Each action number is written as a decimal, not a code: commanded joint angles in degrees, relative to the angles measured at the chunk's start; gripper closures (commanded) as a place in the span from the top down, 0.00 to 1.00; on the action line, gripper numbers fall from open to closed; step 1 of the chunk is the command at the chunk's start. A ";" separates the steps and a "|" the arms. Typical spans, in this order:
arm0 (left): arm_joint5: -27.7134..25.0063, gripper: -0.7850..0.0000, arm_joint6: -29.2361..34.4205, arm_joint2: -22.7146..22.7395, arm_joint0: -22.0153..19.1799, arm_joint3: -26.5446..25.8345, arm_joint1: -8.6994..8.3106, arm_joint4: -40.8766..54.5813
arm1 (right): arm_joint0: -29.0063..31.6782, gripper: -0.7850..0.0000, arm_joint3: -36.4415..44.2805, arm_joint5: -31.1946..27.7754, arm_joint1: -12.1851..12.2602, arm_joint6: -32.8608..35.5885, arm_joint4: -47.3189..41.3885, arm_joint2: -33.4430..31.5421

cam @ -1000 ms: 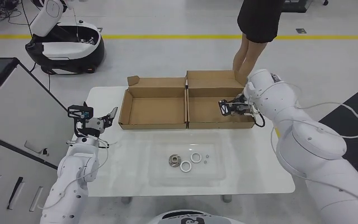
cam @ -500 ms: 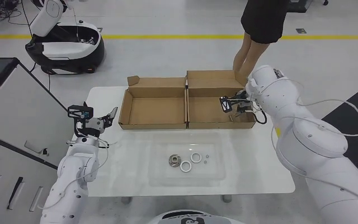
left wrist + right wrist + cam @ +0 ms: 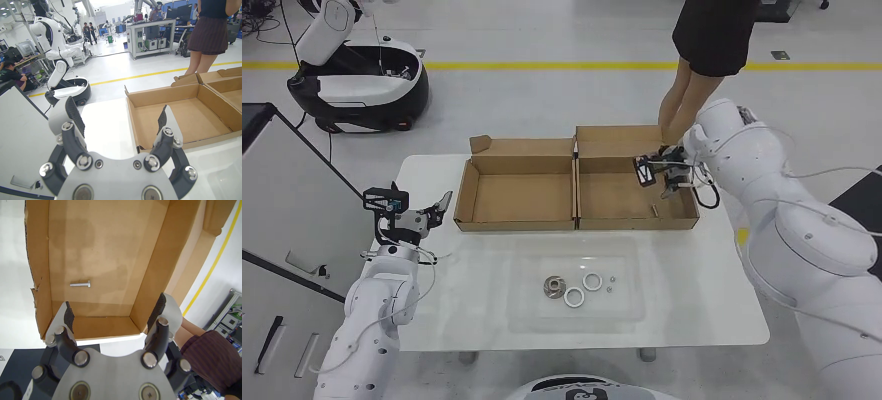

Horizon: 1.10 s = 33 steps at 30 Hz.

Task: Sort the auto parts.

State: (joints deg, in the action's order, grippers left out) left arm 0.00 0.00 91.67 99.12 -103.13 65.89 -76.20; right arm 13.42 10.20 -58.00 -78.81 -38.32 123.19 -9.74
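Right wrist view: hex bolt (image 3: 80,284) lies flat on the floor of the right cardboard box (image 3: 117,247), apart from the right gripper (image 3: 115,308), whose fingers are spread with nothing held. In the top view the bolt is a speck right of centre, just below that gripper. Top view: rings (image 3: 592,281) in the clear tray (image 3: 532,312), lower centre. Left gripper (image 3: 117,107) spread, empty, near the left box (image 3: 179,117).

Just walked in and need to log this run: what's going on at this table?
The robot is sorting auto parts. Its open right gripper hangs over the right-hand brown cardboard box, where one small silver bolt lies. The open left gripper is held empty near the left cardboard box. White rings and a metal hub wait in the clear tray.
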 commanded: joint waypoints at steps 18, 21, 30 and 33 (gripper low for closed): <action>0.00 1.00 0.00 0.00 0.00 0.00 0.00 0.00 | -3.81 1.00 11.22 0.00 3.33 -7.96 2.16 0.00; 0.00 1.00 0.00 0.00 0.00 0.00 0.00 0.00 | -3.52 1.00 15.27 0.00 4.23 -7.50 1.65 0.00; 0.00 1.00 0.00 0.00 0.00 0.00 0.00 0.00 | -0.40 1.00 36.36 0.00 10.01 6.13 -9.23 0.00; 0.00 1.00 0.00 0.00 0.00 0.00 0.00 0.00 | 1.27 1.00 47.04 0.00 13.56 17.29 -18.84 0.00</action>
State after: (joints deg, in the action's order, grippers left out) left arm 0.00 0.00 91.67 99.12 -103.13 65.89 -76.20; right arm 14.30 53.48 -58.00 -66.31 -25.42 108.06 -9.74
